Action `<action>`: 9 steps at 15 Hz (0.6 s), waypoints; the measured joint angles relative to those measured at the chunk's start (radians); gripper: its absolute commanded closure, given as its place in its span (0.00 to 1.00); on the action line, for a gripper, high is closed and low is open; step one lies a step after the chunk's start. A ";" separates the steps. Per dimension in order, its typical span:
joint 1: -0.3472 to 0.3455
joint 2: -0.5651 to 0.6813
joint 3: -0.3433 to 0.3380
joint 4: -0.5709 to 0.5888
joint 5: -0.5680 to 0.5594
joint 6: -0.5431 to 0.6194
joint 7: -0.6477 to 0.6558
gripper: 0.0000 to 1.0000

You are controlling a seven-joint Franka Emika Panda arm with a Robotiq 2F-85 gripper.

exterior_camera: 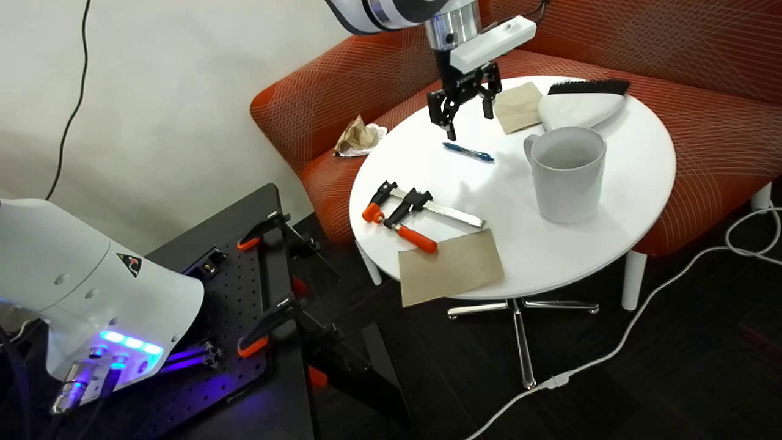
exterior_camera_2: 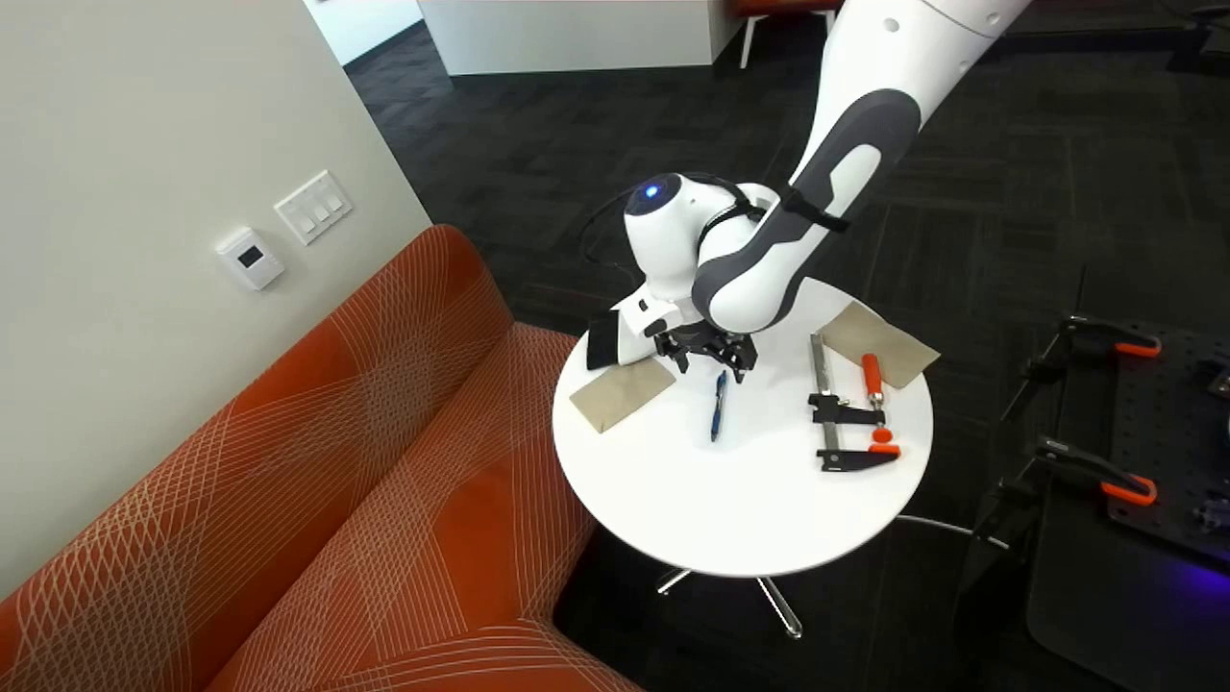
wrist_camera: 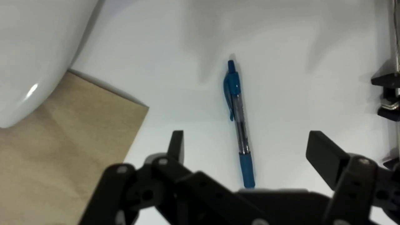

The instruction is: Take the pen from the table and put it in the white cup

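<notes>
The pen (exterior_camera: 468,152) is blue with a clear barrel and lies flat on the round white table (exterior_camera: 550,256). It also shows in an exterior view (exterior_camera_2: 719,407) and in the wrist view (wrist_camera: 240,122). The white cup (exterior_camera: 567,186) stands upright on the table, its handle toward the pen; it is hidden behind the arm in an exterior view and out of the wrist view. My gripper (exterior_camera: 470,123) is open and empty above the table, near the pen. In the wrist view the pen shows between the gripper's spread fingers (wrist_camera: 247,137), not touched by them.
A white dustpan (exterior_camera: 580,110) with a black brush (exterior_camera: 589,87) overlaps a tan pad (exterior_camera: 517,107). An orange-and-black clamp (exterior_camera: 421,208) lies on the table, its handle by another tan pad (exterior_camera: 455,269). A red sofa (exterior_camera_2: 404,461) stands beside the table.
</notes>
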 measured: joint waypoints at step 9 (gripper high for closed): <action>0.000 0.077 0.004 -0.011 -0.005 0.225 -0.040 0.00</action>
